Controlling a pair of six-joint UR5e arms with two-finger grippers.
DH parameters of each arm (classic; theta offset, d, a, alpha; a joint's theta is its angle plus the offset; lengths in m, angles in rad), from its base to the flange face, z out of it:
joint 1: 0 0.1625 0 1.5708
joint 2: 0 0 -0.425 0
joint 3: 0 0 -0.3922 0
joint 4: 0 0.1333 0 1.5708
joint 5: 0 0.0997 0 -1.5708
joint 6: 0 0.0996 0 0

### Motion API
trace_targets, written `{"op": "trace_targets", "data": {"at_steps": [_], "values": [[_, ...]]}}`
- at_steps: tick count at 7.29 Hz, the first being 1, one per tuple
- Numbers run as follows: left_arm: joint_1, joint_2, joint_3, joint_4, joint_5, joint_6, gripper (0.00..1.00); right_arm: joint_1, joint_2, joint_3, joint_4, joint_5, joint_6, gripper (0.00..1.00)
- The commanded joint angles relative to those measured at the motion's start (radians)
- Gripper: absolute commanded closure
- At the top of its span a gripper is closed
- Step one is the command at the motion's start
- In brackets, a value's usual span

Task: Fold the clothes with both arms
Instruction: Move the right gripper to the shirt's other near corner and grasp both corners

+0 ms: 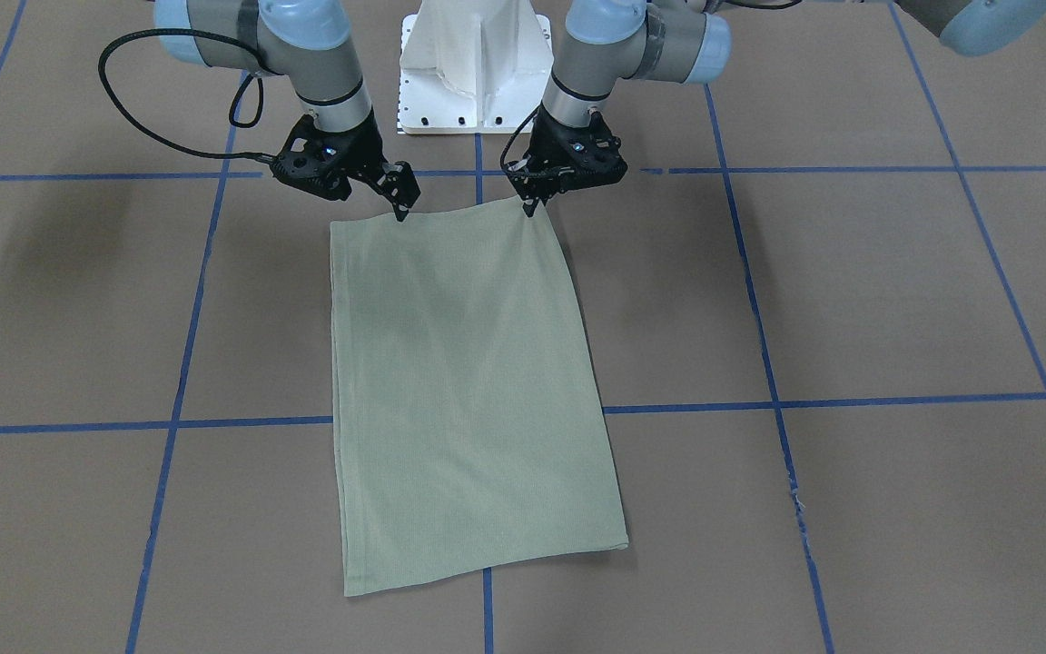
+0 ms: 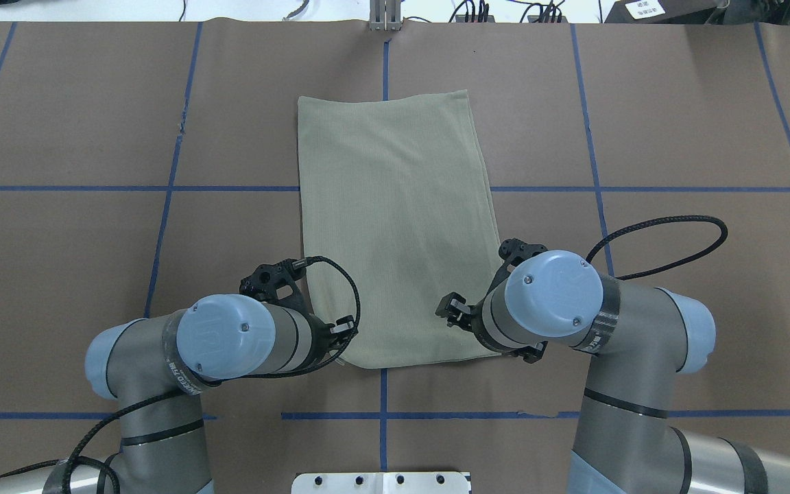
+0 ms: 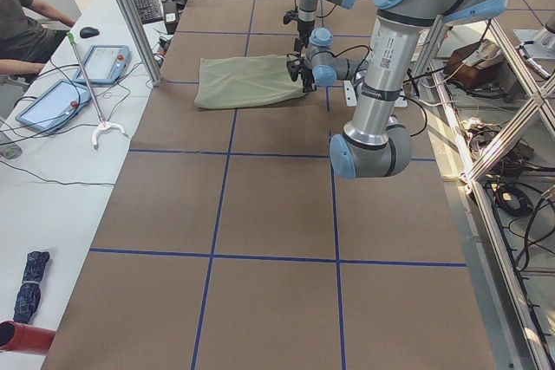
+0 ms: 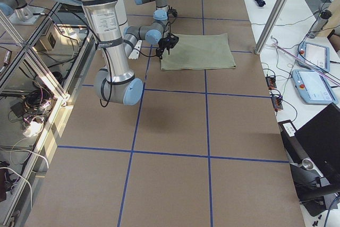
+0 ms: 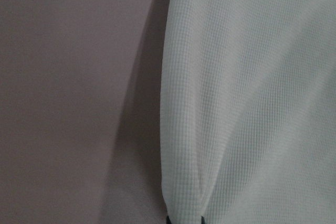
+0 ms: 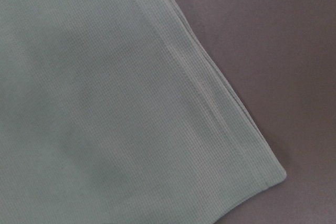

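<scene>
Along the worktop's (image 1: 850,300) centre line: shirt (image 1: 468,381) lay folded into one long flat rectangle. Its long side ran away from the robot, and its near short edge was close to the pedestal base (image 1: 473,64).
Shirt surface: sage-green knit, smooth. A stitched hem showed at the corner in the right wrist view.
Left gripper (image 1: 530,207): sat at the shirt's robot-side corner on the robot's left. In the wrist view the fingertips (image 5: 170,220) pinched a raised fold of cloth, so it was closed on the shirt.
Right gripper (image 1: 400,211): tip hovered over the same short edge, a little inboard of the other corner. Fingers were wide open, so it did not have hold of the cloth.
Arms: left arm (image 2: 230,336) and right arm (image 2: 553,295) both bent in over that edge, one on each side of the pedestal base.
Worktop: brown covering with a blue tape grid (image 1: 850,400).
</scene>
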Motion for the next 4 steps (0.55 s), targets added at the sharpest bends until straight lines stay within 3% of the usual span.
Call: {"op": "trace_targets", "data": {"at_steps": [1,4], "values": [[0.000,-0.002,0.001,-0.002,0.000,0.001,1.00,-0.013,0.003,-0.048,0.006,-0.001,0.002,0.00],[0.000,-0.002,0.001,-0.004,0.000,0.001,1.00,-0.020,0.038,-0.100,0.006,-0.004,0.000,0.00]]}}
